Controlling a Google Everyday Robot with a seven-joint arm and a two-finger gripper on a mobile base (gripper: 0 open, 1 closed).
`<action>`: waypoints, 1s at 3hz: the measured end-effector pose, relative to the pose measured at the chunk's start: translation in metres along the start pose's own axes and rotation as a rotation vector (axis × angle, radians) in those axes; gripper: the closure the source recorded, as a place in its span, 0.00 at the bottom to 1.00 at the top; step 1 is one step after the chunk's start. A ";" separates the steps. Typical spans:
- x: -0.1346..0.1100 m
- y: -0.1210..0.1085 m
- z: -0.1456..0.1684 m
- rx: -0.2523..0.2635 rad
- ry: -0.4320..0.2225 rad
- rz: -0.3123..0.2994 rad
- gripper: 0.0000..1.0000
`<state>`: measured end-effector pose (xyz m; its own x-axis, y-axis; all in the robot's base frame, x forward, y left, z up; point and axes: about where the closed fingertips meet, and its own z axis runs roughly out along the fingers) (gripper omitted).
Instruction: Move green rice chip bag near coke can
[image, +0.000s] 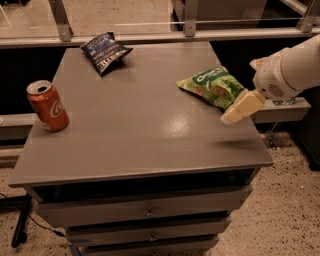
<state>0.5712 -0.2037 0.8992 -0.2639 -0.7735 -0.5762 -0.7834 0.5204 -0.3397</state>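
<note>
The green rice chip bag (212, 86) lies flat on the right side of the grey table top (135, 125), near the right edge. The coke can (47, 106) stands upright at the table's left edge, far from the bag. My gripper (239, 108) reaches in from the right on a white arm, just above the table's right edge. Its cream tip overlaps the bag's near right corner.
A dark blue snack bag (104, 50) lies at the back left of the table. Drawers (145, 212) sit under the table top. A metal rail (150, 36) and glass run behind the table. A black cable (22, 222) lies on the speckled floor at left.
</note>
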 end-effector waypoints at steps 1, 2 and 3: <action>-0.014 -0.033 0.029 0.085 -0.089 0.062 0.00; -0.020 -0.052 0.054 0.114 -0.141 0.160 0.17; -0.019 -0.059 0.072 0.111 -0.166 0.255 0.42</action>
<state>0.6630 -0.1941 0.8769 -0.3417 -0.5482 -0.7634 -0.6354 0.7332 -0.2422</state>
